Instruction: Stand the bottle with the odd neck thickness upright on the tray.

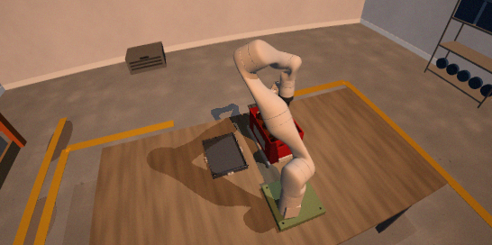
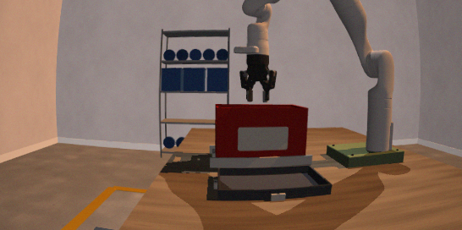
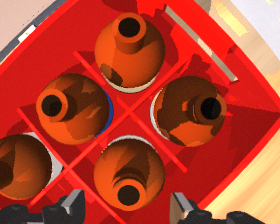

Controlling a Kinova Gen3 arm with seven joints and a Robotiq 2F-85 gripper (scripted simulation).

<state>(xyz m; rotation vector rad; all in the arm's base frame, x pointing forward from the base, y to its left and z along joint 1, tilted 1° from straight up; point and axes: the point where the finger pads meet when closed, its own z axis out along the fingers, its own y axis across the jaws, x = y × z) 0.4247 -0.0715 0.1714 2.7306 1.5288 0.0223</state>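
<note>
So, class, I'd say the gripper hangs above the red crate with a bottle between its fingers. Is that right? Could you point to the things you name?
Not quite: the gripper (image 2: 257,95) (image 3: 127,205) does hang above the red crate (image 2: 224,132) (image 3: 256,107), but no bottle is between its fingers; the exterior view shows the gap between them empty.

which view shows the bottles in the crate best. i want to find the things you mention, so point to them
The wrist view, since it looks down into the red crate (image 1: 282,153) (image 2: 261,117) (image 3: 251,100) and shows all five brown bottles, one cut off at the left edge. The exterior view shows none of them, as the crate's wall hides them. In the top view the arm covers much of the crate, leaving little of them visible.
</note>
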